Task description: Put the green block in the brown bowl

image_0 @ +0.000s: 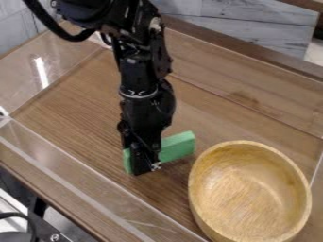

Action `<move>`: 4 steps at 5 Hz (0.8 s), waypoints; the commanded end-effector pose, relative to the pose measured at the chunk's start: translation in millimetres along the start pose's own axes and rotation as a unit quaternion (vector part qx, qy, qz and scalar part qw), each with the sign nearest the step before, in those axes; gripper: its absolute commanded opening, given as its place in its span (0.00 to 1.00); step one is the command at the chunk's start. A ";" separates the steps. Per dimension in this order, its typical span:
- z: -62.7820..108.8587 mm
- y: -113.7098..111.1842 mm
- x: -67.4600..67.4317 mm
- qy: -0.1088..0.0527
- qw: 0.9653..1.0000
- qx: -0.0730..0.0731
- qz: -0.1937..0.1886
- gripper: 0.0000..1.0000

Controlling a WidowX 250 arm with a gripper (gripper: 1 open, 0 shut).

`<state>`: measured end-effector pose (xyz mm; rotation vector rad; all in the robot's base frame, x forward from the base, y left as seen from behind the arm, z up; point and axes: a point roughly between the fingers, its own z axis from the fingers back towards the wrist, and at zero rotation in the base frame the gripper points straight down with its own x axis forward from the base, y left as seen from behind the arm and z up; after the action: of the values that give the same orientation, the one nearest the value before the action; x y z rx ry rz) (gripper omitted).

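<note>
Camera, gripper [144,168]: drawn in, closed on the green block [178,147].
Camera, block: at the fingertips, just beside the brown bowl [250,193], outside it.
Camera, step in hand: lifting, as judged; raise the block above the rim before moving sideways, grip kept firm.
Camera, count: one arm, one block, one bowl.

Robot arm [142,76]: black all over, dark matte finish with small glossy glints. Slim, jointed build, bulky rounded housing toward 11 o'clock, knobbly segments below. Thick black cable [57,25] looping at the arm's 10 o'clock side. Small light specks near the lower tip; too small to tell whether screws or markings.
</note>
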<state>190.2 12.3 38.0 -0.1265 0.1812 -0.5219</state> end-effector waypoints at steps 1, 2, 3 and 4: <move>23.3 3.1 4.0 -0.019 1.000 0.007 0.022 0.00; 32.6 1.7 1.6 -0.015 0.999 -0.001 0.041 0.00; 44.0 4.1 5.2 -0.016 0.999 0.002 0.052 0.00; 57.1 6.4 12.8 -0.019 0.998 0.011 0.053 0.00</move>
<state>205.9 14.2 78.2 -0.1278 0.1993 -0.4075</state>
